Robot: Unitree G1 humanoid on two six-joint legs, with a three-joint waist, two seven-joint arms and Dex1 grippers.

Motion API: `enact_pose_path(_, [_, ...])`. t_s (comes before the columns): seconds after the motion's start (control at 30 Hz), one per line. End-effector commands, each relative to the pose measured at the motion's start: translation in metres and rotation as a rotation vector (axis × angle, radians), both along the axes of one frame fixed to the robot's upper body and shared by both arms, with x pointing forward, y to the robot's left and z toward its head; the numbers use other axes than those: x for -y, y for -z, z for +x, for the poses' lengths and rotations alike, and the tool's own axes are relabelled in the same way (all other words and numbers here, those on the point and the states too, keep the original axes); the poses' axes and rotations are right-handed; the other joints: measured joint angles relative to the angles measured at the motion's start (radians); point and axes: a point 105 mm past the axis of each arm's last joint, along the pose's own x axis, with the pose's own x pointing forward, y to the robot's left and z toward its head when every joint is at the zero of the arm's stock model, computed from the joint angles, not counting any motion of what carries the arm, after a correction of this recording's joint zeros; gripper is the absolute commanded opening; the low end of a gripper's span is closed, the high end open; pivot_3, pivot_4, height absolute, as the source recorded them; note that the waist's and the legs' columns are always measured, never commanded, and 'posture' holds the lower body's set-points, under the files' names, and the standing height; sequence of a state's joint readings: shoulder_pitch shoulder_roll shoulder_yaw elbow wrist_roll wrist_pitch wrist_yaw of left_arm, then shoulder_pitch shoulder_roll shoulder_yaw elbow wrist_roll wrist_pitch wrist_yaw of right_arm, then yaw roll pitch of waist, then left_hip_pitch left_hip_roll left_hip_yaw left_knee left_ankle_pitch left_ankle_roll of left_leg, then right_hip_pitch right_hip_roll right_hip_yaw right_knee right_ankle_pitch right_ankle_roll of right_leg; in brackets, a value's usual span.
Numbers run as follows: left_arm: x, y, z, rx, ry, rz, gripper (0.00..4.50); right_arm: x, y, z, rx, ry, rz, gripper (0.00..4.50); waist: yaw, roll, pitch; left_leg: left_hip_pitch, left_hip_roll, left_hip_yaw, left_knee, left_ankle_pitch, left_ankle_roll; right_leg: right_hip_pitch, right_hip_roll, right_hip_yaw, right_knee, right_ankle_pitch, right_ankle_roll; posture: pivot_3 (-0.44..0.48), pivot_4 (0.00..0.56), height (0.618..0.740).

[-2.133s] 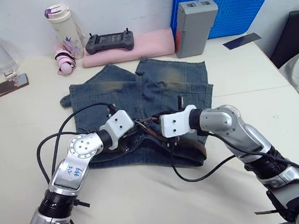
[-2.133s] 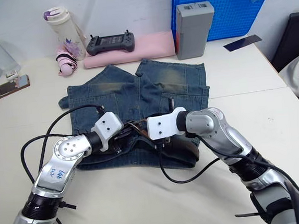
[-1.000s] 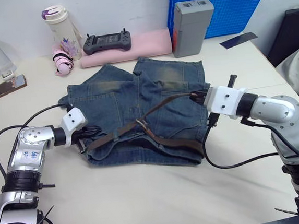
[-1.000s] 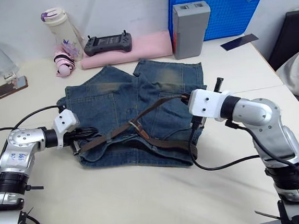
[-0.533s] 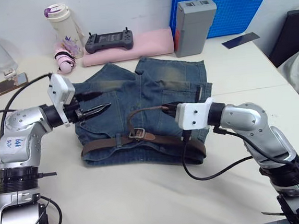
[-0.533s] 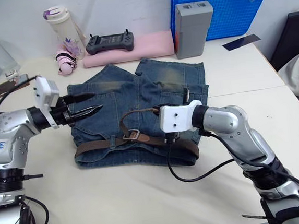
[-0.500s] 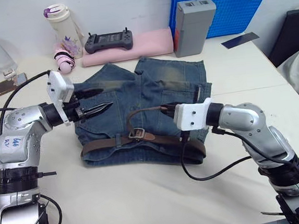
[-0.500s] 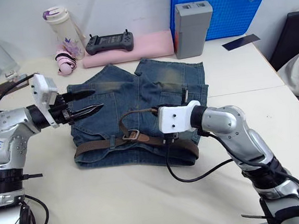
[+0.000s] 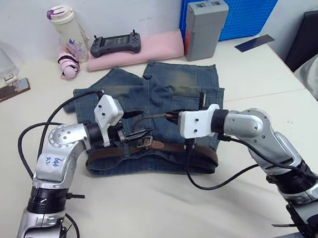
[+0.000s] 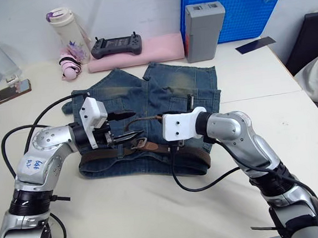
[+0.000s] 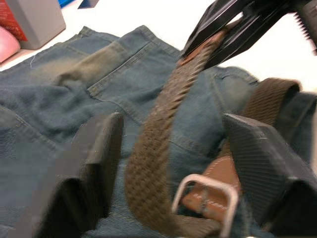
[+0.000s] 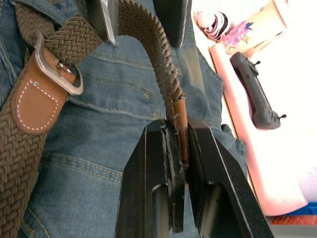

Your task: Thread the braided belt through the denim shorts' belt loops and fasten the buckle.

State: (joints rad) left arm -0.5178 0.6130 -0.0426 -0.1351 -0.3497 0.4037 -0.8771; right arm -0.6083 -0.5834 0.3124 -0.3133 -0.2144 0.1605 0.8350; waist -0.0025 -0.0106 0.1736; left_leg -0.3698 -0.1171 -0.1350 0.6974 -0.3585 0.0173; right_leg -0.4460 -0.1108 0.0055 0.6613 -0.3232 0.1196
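Note:
The denim shorts (image 9: 162, 91) lie flat in the middle of the table. The braided belt (image 9: 175, 147) runs along their near waistband, and its free end arcs up from the silver buckle (image 9: 144, 142). My right gripper (image 9: 170, 117) is shut on the belt's tan tip (image 12: 181, 124), holding that end just above the shorts. My left gripper (image 9: 139, 124) is open, its two fingers (image 11: 101, 158) straddling the raised strap (image 11: 153, 144) right beside the buckle (image 11: 210, 182). I cannot make out the belt loops along the waistband.
Along the back of the table stand a bottle (image 9: 66, 27), a game controller (image 9: 115, 43) on a pink cloth (image 9: 158, 45), a grey box (image 9: 205, 28) and a blue crate (image 9: 232, 4). A phone (image 9: 7, 91) lies at the far left.
My left gripper has moved from the shorts' left side to the buckle and now straddles the strap. My right gripper still holds the belt tip, shifted slightly left.

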Motion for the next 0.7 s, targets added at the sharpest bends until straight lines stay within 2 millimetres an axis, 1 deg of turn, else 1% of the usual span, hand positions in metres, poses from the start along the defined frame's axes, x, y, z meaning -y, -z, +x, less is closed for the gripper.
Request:
enact_pose_path(0.03, [0.001, -0.002, 0.001, 0.034, 0.005, 0.020, 1.61, -0.008, -0.014, -0.010, 0.048, -0.047, 0.024, 0.00, 0.000, 0.000, 0.000, 0.000, 0.000, 0.000, 0.000, 0.000, 0.000, 0.000, 0.000, 0.000, 0.000, 0.000, 0.000, 0.000, 0.150, 0.718])
enact_pose_path(0.13, [-0.001, 0.002, 0.005, 0.035, -0.021, 0.042, 0.18, -0.009, -0.014, -0.011, 0.045, -0.054, 0.031, 0.00, 0.000, 0.000, 0.000, 0.000, 0.000, 0.000, 0.000, 0.000, 0.000, 0.000, 0.000, 0.000, 0.000, 0.000, 0.000, 0.000, 0.150, 0.718])
enact_pose_path(0.17, [-0.002, 0.004, 0.007, 0.039, -0.030, 0.052, 0.02, -0.010, -0.015, -0.011, 0.044, -0.056, 0.036, 0.00, 0.001, 0.000, 0.000, 0.000, 0.000, 0.000, 0.000, 0.000, 0.000, 0.000, 0.000, 0.000, 0.000, 0.000, 0.000, 0.000, 0.150, 0.718])
enact_pose_path(0.33, [-0.003, 0.011, 0.010, 0.051, -0.056, 0.081, 0.02, -0.011, -0.018, -0.012, 0.047, -0.060, 0.049, 0.00, 0.000, 0.000, 0.000, 0.000, 0.000, 0.000, 0.000, 0.000, 0.000, 0.000, 0.000, 0.000, 0.000, 0.000, 0.000, 0.000, 0.150, 0.718])
enact_pose_path(0.47, [0.000, 0.009, 0.010, 0.053, -0.065, 0.046, 0.02, -0.011, -0.021, -0.009, 0.041, -0.039, 0.084, 0.00, 0.001, 0.000, 0.000, 0.000, 0.000, 0.000, 0.000, 0.000, 0.000, 0.000, 0.000, 0.000, 0.000, 0.000, 0.000, 0.000, 0.150, 0.718])
enact_pose_path(0.6, [0.002, 0.006, 0.010, 0.050, -0.077, 0.003, 0.02, 0.000, -0.019, 0.004, -0.011, 0.069, 0.124, 0.00, 0.000, 0.000, 0.000, 0.000, 0.000, 0.000, 0.000, 0.000, 0.000, 0.000, 0.000, 0.000, 0.000, 0.000, 0.000, 0.000, 0.150, 0.718])
enact_pose_path(0.7, [0.003, 0.006, 0.010, 0.048, -0.083, -0.006, 0.02, 0.009, -0.019, 0.008, -0.014, 0.116, 0.129, 0.00, 0.000, 0.000, 0.000, 0.000, 0.000, 0.000, 0.000, 0.000, 0.000, 0.000, 0.000, 0.000, 0.000, 0.000, 0.000, 0.000, 0.150, 0.718])
